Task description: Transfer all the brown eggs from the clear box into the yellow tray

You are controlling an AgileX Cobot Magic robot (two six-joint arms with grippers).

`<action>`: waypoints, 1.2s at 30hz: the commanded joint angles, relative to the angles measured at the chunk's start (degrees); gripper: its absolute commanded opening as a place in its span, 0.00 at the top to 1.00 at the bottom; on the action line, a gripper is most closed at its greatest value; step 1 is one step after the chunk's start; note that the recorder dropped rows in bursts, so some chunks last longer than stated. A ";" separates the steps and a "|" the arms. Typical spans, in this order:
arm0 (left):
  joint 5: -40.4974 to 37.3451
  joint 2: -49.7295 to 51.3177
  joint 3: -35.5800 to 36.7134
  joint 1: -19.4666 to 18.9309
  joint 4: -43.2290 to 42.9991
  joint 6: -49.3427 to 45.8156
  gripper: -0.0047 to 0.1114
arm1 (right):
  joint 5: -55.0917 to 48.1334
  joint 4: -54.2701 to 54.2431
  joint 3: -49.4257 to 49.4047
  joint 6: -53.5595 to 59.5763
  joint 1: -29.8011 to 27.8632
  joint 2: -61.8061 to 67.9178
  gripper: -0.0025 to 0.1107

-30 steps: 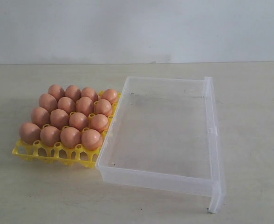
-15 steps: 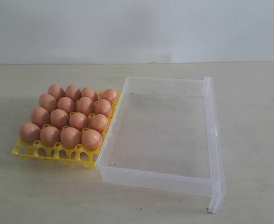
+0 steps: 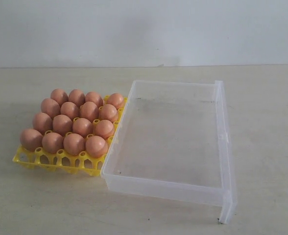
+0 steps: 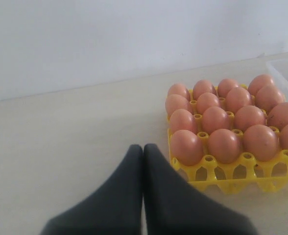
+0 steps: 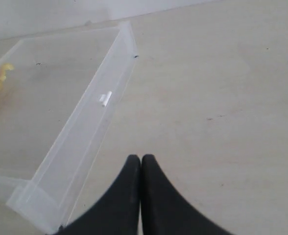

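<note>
Brightness: even and soft in all three views; the wall (image 3: 134, 29) and table (image 3: 36, 205) look pale and washed out.
Shadows: faint; a soft one under the front of the yellow tray (image 3: 22, 157), a thin one along the near wall of the clear box (image 3: 168, 188).
Sheen: dull on the brown eggs (image 3: 96, 146).
Focus: the exterior view is slightly grainy; the left gripper (image 4: 143, 148) and right gripper (image 5: 141, 157) look soft-edged close to the lens.

brown eggs (image 3: 75, 125) filling yellow tray (image 3: 24, 157), clear box (image 3: 222, 142) alongside

Yellow tray (image 4: 232, 183) cut by frame edge; clear box (image 5: 85, 127) likewise.
</note>
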State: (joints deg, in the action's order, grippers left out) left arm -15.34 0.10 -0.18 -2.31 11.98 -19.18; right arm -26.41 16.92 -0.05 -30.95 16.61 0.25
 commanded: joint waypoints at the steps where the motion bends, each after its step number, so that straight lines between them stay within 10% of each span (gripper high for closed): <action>1: 0.40 -0.10 0.18 0.20 0.15 0.33 1.00 | 3.49 9.04 0.05 0.99 -0.31 -0.25 0.98; 11: 0.52 -0.10 0.18 0.20 0.15 0.33 1.00 | 4.68 3.31 0.05 0.35 -20.91 -0.25 0.98; 21: 0.37 -0.10 0.18 0.20 0.15 0.33 1.00 | 4.77 -0.90 0.05 3.69 -21.11 -0.25 0.98; 27: 0.37 -0.10 0.18 0.20 0.15 0.33 1.00 | 7.35 -26.94 0.05 31.97 -23.46 -0.25 0.98; 36: 0.51 -0.10 0.18 0.20 0.15 0.33 1.00 | 6.92 -16.24 0.05 21.95 -24.04 -0.25 0.98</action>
State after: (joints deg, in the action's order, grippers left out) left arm -15.45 0.10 -0.18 -2.31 11.98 -19.18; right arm -19.37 -1.22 -0.05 -9.31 -7.12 0.25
